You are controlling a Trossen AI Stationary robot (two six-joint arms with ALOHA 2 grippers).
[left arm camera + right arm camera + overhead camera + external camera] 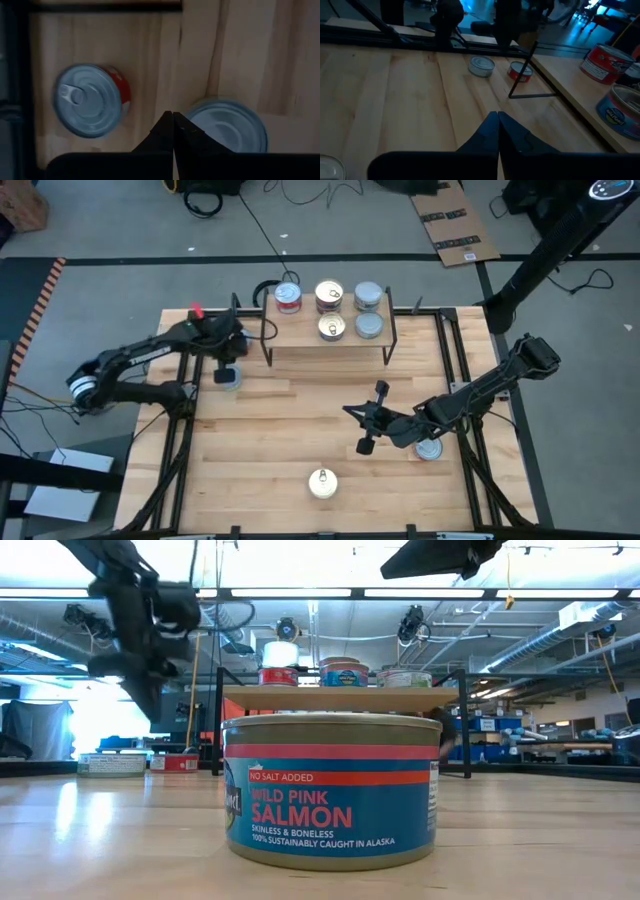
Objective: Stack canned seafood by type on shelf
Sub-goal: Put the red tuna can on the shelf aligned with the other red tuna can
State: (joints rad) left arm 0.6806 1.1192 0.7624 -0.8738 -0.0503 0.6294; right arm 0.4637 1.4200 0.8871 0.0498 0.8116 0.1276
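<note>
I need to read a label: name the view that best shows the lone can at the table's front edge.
The low view: the salmon can fills it, side label readable. The high view shows only its gold top. Neither wrist view clearly shows it.

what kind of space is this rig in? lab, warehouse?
Looks like an industrial lab or workshop rather than a home. The low view shows an open ceiling with exposed ducting and long strip lights. The high view shows a bare concrete floor with loose cables and a flattened cardboard sheet.
</note>
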